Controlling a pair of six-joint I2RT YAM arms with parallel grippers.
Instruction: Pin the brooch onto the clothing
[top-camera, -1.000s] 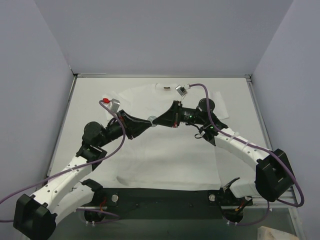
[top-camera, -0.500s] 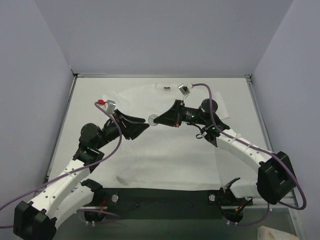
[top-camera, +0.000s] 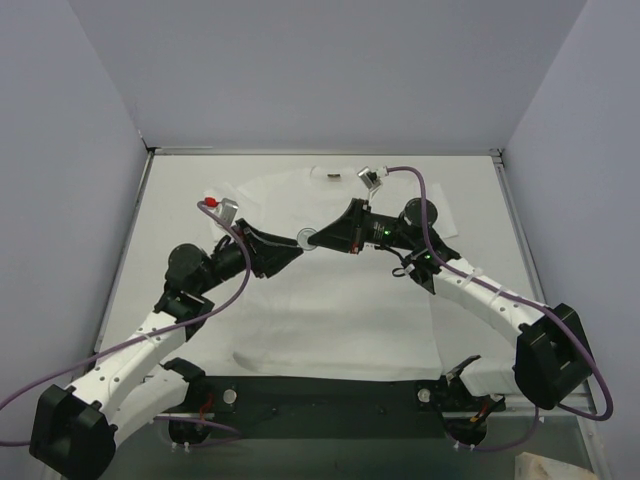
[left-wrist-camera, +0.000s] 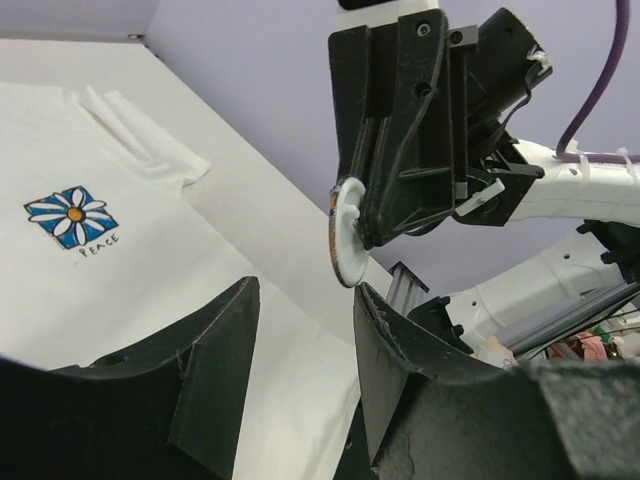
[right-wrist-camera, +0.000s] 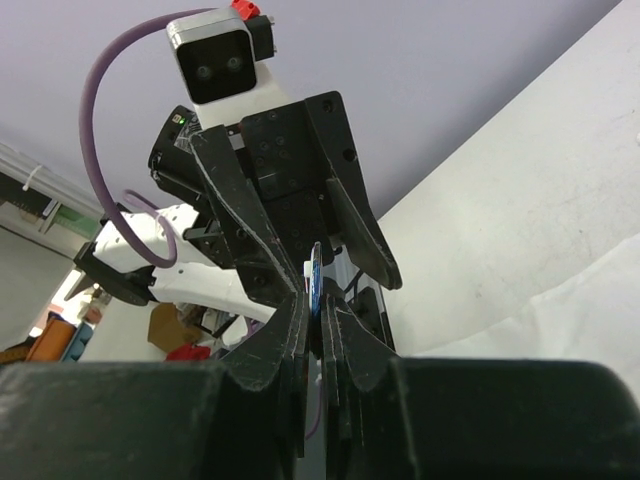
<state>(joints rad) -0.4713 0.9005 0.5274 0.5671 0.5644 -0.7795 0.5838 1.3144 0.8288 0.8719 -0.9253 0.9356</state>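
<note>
A white matte counter (top-camera: 170, 200) carries a white short-sleeved T-shirt (top-camera: 340, 310), spread flat, its neck toward the far edge and its blue-and-white flower print (left-wrist-camera: 72, 215) facing up on the chest.

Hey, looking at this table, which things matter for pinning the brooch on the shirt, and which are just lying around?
For the job:
brooch, gripped in the right pincer
white T-shirt, spread flat
left pincer, open beside the brooch

Just there:
table
purple cables
</note>
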